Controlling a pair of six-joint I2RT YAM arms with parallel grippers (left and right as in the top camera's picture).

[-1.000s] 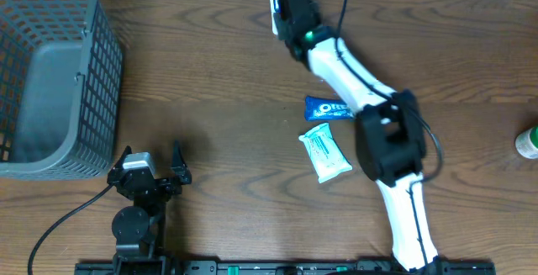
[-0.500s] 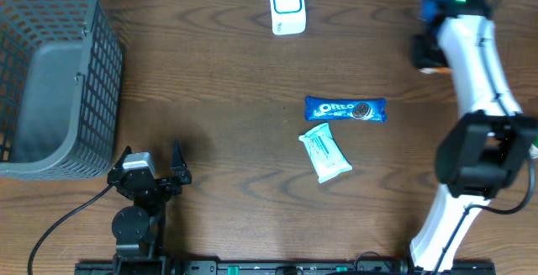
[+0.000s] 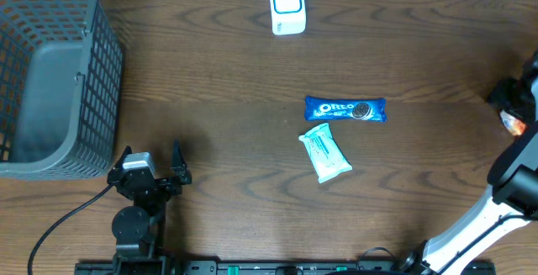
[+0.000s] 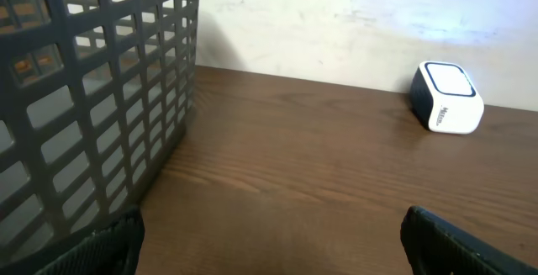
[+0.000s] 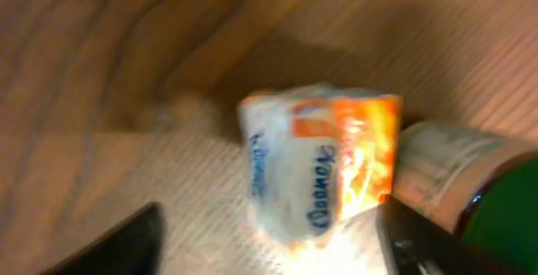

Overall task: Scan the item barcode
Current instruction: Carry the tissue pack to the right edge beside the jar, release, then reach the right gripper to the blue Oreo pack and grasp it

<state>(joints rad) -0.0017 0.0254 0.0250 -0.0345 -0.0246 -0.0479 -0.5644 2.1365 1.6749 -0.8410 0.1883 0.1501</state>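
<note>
The white barcode scanner stands at the table's far edge and also shows in the left wrist view. At the far right edge of the table my right gripper is open. A white and orange packet sits between its spread fingers, free of the left finger and against a green bottle. My left gripper rests open and empty near the front left.
A grey mesh basket fills the left side. A blue Oreo pack and a pale blue packet lie in the middle of the table.
My right arm swung from the scanner to the table's far right edge with the white and orange packet, and its jaws opened off the packet. The left arm has not moved.
</note>
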